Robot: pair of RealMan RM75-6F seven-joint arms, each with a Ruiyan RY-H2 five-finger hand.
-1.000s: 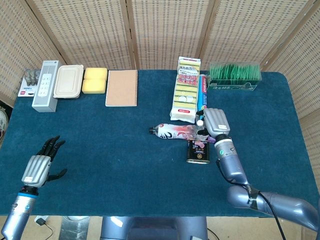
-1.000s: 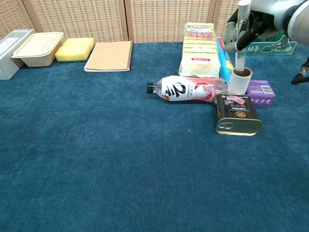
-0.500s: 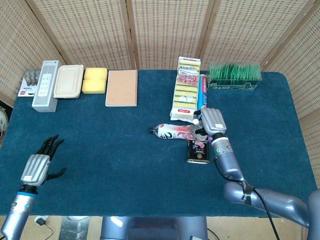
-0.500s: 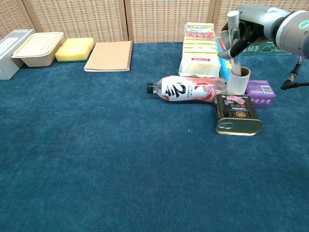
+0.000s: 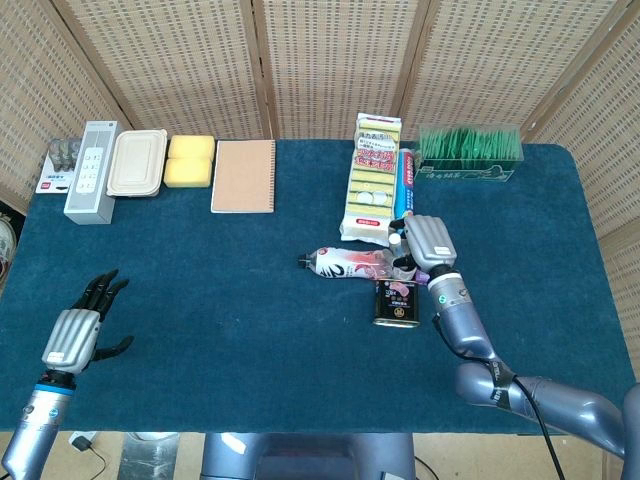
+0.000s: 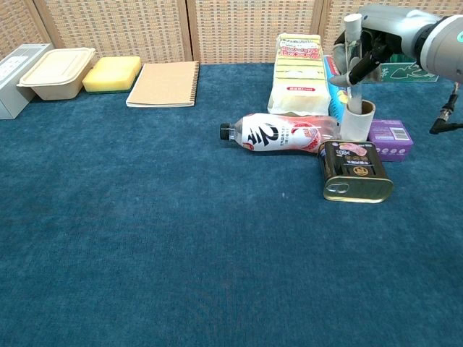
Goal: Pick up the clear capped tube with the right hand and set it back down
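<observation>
The clear capped tube point(image 6: 352, 52) stands upright with its lower end inside a short cardboard roll point(image 6: 357, 121), white cap on top. My right hand point(image 6: 378, 30) grips the tube's upper part from the right, fingers curled around it. In the head view the right hand point(image 5: 430, 246) covers most of the tube; only the cap point(image 5: 396, 238) peeks out at its left. My left hand point(image 5: 76, 334) rests near the table's front left corner, fingers spread, holding nothing.
A plastic bottle point(image 6: 282, 134) lies on its side left of the roll, and a tin can point(image 6: 354, 170) lies just in front. A purple box point(image 6: 391, 137) sits to the right, a sponge pack point(image 6: 297, 72) behind. Notebook point(image 5: 243, 175), yellow sponge and containers line the back left.
The right hand came down and slightly left with the tube, sinking its lower end deeper into the cardboard roll. In the last half second it barely shifted. The left hand stayed put.
</observation>
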